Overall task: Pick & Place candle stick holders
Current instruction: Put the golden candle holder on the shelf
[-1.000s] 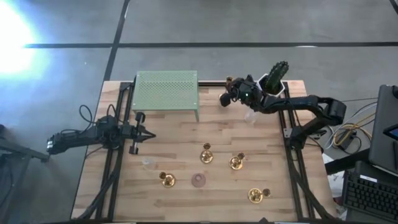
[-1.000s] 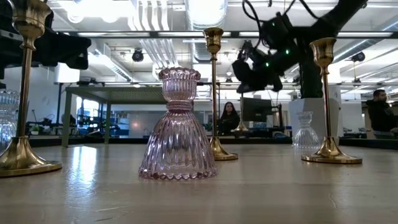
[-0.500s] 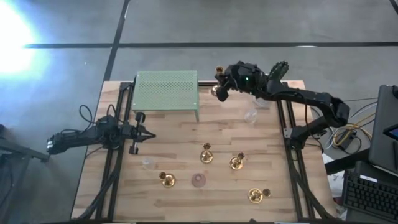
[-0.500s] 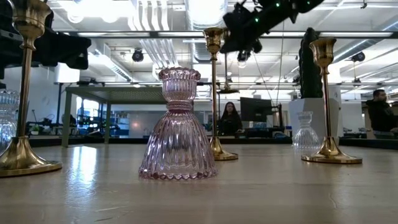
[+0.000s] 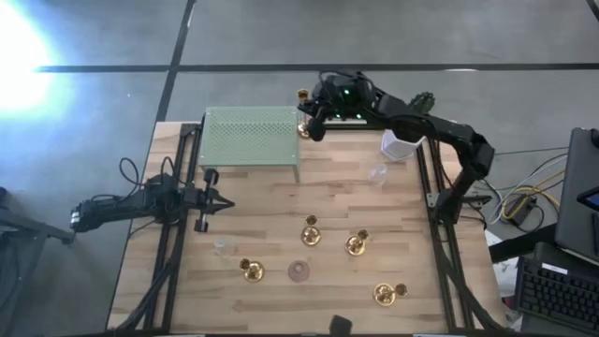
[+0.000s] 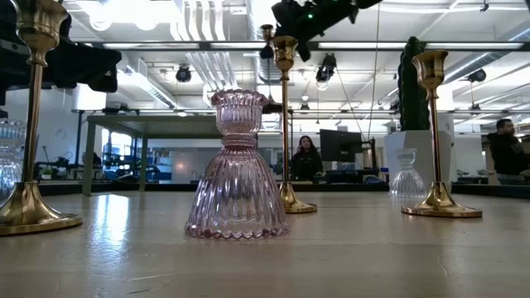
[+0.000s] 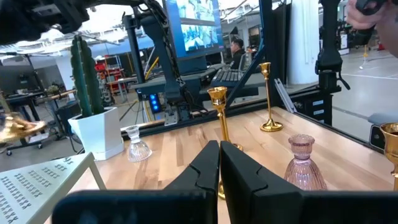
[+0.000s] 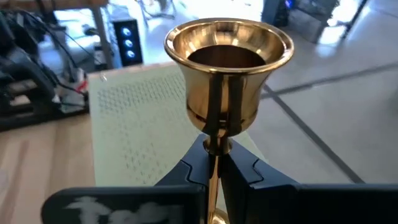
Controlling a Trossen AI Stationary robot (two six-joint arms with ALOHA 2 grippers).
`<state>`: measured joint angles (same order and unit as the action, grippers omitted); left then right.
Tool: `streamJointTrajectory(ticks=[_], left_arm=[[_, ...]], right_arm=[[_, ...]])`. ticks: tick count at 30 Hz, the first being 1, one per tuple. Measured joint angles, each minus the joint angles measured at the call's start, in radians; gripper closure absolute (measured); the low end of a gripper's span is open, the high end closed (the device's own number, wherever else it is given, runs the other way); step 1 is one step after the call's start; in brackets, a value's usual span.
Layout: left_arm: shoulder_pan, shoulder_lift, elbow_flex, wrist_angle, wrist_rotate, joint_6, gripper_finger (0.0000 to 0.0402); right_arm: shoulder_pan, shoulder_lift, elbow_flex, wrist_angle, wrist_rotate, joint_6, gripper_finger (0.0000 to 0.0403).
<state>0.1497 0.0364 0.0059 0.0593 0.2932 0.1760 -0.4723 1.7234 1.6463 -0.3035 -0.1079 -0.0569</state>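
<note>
Worktop [image 5: 281, 211]: pale wooden slats between two black side rails; it carries every holder not yet moved, spread over its near half and far right where either arm can reach.

Green perforated stand [image 5: 251, 136]: a raised mesh platform at the far edge, left of centre. Judged to be the placing surface, since the carried holder is being brought to its right end.

Right arm: stretched from the right rail across the far edge, held high so that the load clears the stand's top.

White pot with cactus [image 5: 401, 142]: stands at the far right beneath the arm's span; not part of the task.

Left arm: parked over the left rail. Its left gripper [image 5: 213, 200] points inward, fingers pressed together and empty, waiting.

Right gripper [image 5: 314, 120]: just beyond the stand's right end, pinching the thin stem of the held brass candlestick holder [image 8: 227, 74] directly under its cup, which keeps the cup upright.

Standing brass holders: a tall one [image 6: 285, 124] mid-worktop and another [image 6: 434, 132] to its right in the low view, both upright on round bases.

Pink glass holder [image 6: 238, 170]: ribbed, nearest the low camera, upright.

Clear glass holder [image 6: 406, 175]: small, far right, near the pot.
</note>
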Motion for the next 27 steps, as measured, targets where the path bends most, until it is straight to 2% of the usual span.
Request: streamJointTrajectory(ticks=[20,27], left_arm=[[0.0,0.0,0.0,0.0,0.0,0.0,0.0383],[0.0,0.0,0.0,0.0,0.0,0.0,0.0383]], right_arm=[[-0.076,0.313,0.382,-0.012,-0.217,-0.008,0.039],[-0.104,0.385,0.443,-0.015,-0.243,-0.003,0.039]])
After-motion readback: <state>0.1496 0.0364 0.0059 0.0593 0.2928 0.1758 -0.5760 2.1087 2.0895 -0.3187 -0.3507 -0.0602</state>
